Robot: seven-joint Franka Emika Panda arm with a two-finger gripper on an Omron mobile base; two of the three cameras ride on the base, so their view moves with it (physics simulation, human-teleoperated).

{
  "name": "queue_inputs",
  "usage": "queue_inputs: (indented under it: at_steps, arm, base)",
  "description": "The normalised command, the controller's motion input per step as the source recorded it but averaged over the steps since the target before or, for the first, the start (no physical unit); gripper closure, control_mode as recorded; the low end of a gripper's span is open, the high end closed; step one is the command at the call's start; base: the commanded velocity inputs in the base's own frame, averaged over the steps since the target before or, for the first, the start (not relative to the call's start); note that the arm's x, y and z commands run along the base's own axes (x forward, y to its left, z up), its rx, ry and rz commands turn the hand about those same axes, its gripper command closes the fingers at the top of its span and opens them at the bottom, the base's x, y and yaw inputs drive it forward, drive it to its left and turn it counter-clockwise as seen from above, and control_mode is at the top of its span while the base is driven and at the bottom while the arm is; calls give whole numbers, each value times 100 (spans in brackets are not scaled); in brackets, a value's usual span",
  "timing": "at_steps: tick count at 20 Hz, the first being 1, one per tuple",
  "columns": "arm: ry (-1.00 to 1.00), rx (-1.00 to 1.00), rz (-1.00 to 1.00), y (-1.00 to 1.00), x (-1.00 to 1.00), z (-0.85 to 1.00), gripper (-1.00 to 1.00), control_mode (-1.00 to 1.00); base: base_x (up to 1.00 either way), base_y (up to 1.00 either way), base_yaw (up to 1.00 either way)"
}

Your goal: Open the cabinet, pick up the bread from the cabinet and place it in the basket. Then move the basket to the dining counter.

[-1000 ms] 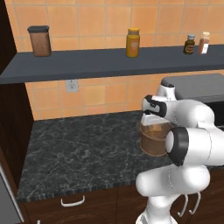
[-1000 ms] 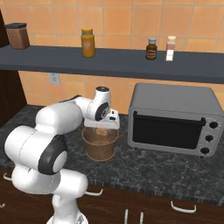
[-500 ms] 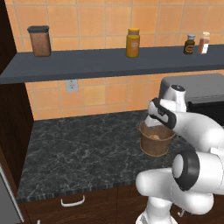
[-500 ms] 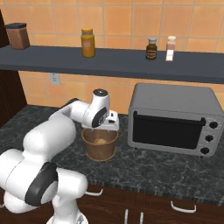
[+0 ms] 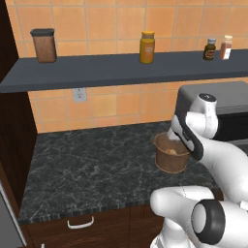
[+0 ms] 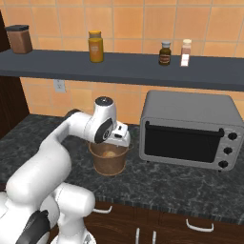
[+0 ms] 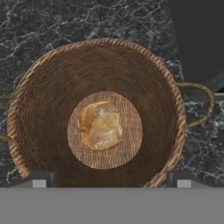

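Directly below my gripper (image 7: pixel 109 181), fingers spread and empty, the small golden-tan bun (image 7: pixel 100 125) lies centred in the round brown woven basket (image 7: pixel 164 92) on the black speckled counter (image 5: pixel 87 164); next I should clamp one rim wall squarely.

The basket (image 7: pixel 39 87) was brown with a woven pattern, and its flat bottom was a lighter tan. The bread (image 7: pixel 100 124) was golden-tan with a pale patch on top. The counter (image 5: pixel 87 164) was black with thin white marble lines. The wall tiles (image 5: pixel 111 104) were orange. The shelf (image 6: pixel 133 66) was dark grey-blue. The toaster oven (image 6: pixel 190 128) was grey with a black door. One jar (image 6: pixel 96 46) was yellow-orange, and the canister (image 5: pixel 43 45) was brown with a dark lid.
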Motion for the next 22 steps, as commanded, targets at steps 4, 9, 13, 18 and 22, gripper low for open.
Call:
queue_inputs:
  at_steps: [4,9,13,18,22]
  arm:
    - [0,3,-34,-25,-25,13,-100,-100]
    - [0,11,-35,-36,-21,1,-100,-100]
    - [0,14,-28,-17,-21,0,-100,-100]
    - [-1,14,-13,-3,-5,-4,-100,-100]
    - [-2,4,-3,0,23,-29,-100,-100]
  base:
    - [0,0,0]
    - [0,0,0]
    - [0,0,0]
    - [0,0,0]
    - [0,0,0]
